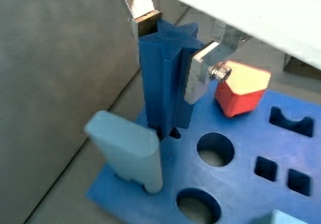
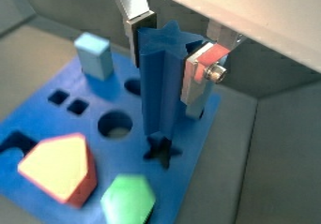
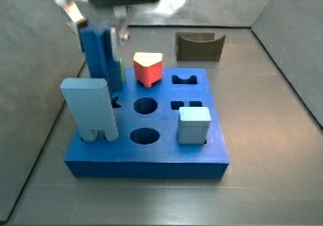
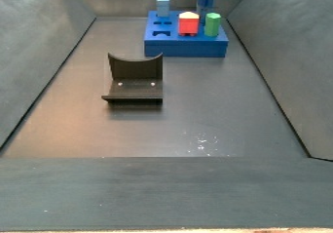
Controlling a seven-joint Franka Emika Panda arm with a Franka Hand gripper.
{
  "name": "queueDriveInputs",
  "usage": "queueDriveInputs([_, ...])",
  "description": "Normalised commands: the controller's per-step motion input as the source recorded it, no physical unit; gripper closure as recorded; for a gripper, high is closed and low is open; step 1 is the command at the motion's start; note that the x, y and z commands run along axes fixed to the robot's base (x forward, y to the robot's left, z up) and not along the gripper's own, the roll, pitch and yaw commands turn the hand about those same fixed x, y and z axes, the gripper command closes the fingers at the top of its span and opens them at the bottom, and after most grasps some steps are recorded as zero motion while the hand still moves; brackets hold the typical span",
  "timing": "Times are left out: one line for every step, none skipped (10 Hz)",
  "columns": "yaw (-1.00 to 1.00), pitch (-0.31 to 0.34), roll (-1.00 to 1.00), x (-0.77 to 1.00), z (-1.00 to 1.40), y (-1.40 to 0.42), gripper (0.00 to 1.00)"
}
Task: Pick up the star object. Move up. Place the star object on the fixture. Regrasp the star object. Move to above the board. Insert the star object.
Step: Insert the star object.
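Note:
The star object (image 1: 160, 92) is a dark-blue star-section prism standing upright between my fingers. My gripper (image 1: 172, 50) is shut on its upper part, one silver plate on each side, as both wrist views show. The lower end of the star object (image 2: 157, 101) hangs just above the star-shaped hole (image 2: 160, 153) in the bright-blue board (image 2: 51, 125). In a side view my gripper (image 3: 108, 20) stands over the board's (image 3: 151, 152) far left corner, holding the star object (image 3: 98, 55). The fixture (image 3: 198, 46) stands empty behind the board.
Other pieces stand in the board: a tall pale blue block (image 3: 86, 107), a small pale block (image 3: 194, 124), a red piece (image 3: 149, 69) and a green one (image 4: 212, 22). Grey walls enclose the floor. The fixture (image 4: 134, 81) sits mid-floor, apart from the board (image 4: 186, 44).

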Motion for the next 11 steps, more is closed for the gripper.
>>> queueDriveInputs([-0.22, 0.127, -0.02, 0.14, -0.45, 0.52, 1.0])
queueDriveInputs([-0.23, 0.059, -0.1, 0.08, -0.58, 0.38, 1.0])
queueDriveInputs([-0.41, 0.0, -0.24, -0.04, -0.5, 0.19, 1.0])
queueDriveInputs([-0.4, -0.024, -0.29, -0.07, -0.35, 0.09, 1.0])
queueDriveInputs([-0.32, -0.06, -0.33, -0.05, -0.24, 0.0, 1.0])
queueDriveInputs([-0.29, -0.044, -0.28, -0.03, -0.1, 0.0, 1.0])
queueDriveInputs([-0.28, -0.05, -0.26, -0.05, -0.07, -0.07, 1.0])
queueDriveInputs([-0.24, -0.061, -0.23, -0.13, -0.07, -0.12, 1.0])
queueDriveInputs([-0.05, -0.02, -0.13, -0.09, -0.17, -0.15, 1.0])
queueDriveInputs([0.0, -0.036, -0.12, -0.11, -0.17, -0.17, 1.0])
queueDriveInputs([0.0, -0.037, -0.11, -0.11, -0.15, -0.2, 1.0])
